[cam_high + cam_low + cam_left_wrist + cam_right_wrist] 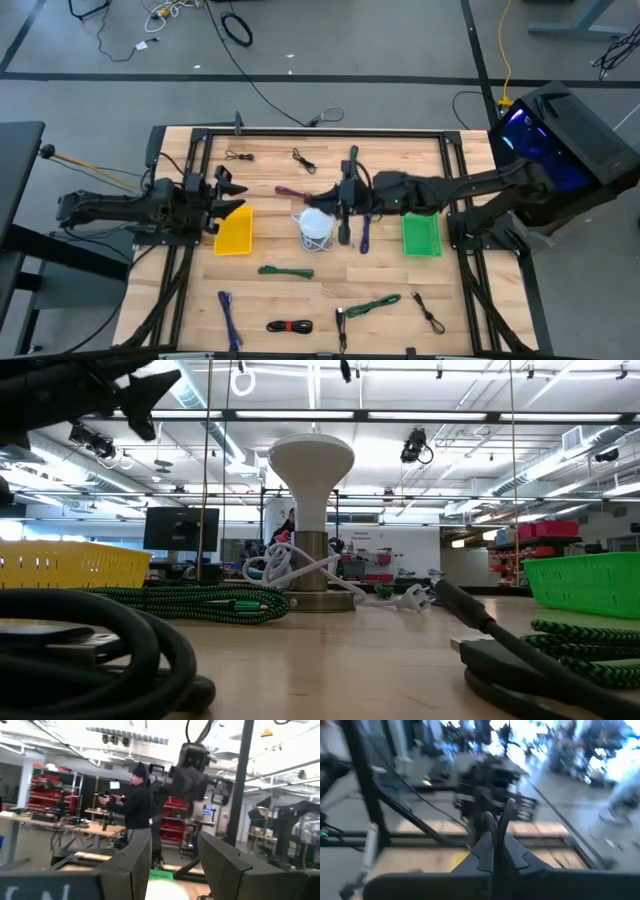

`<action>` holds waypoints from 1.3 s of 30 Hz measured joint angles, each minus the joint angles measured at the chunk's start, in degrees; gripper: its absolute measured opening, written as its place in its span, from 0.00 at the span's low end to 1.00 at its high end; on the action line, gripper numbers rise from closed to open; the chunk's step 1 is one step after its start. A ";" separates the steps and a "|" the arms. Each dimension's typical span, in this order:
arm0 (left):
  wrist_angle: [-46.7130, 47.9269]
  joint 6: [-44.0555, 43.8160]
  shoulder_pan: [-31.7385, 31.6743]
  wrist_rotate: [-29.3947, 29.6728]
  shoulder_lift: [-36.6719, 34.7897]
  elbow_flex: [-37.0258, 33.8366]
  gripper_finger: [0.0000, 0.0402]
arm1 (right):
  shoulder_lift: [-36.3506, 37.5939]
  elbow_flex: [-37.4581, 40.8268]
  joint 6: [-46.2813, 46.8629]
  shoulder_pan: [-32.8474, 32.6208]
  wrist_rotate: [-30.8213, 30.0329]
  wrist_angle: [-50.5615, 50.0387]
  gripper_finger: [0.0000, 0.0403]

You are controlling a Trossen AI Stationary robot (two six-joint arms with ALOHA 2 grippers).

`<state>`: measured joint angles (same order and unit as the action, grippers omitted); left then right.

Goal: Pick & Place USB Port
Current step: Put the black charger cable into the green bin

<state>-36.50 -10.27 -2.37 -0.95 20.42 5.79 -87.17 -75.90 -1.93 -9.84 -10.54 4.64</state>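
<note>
A white mushroom-shaped USB port stand stands upright on the wooden table, white cords coiled round its foot. My right gripper hovers just beyond its far side, shut on a thin dark cable. My left gripper is open and empty, above the far end of the yellow bin; its two fingers show apart in the left wrist view. A green bin sits right of the centre. My right gripper pinches a thin dark cable between its two shut fingers. A short loop of the cable and a stub stick out past the fingertips. Which part of the cable this is, and whether the rest hangs or lies, I cannot tell.
Loose cables lie about the table: a purple one beside the stand, black ones at the near edge, a maroon one, green ones, and small black ones at the far side. A person stands beyond the table.
</note>
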 joint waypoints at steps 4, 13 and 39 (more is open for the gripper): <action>0.17 3.17 0.02 -3.57 7.97 5.11 0.41 | -3.38 0.00 -0.59 -1.60 1.13 5.60 0.01; -0.04 6.91 0.02 -7.29 21.70 14.00 0.41 | -6.87 -3.22 -3.46 -2.87 -2.74 4.69 0.01; -0.11 5.81 -0.02 -8.15 26.41 15.95 0.41 | -4.14 -0.91 78.36 -23.06 -46.27 -71.34 0.01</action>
<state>-36.61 -4.47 -2.39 -9.10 46.83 21.74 -91.31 -76.81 76.43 -32.90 -56.81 -66.69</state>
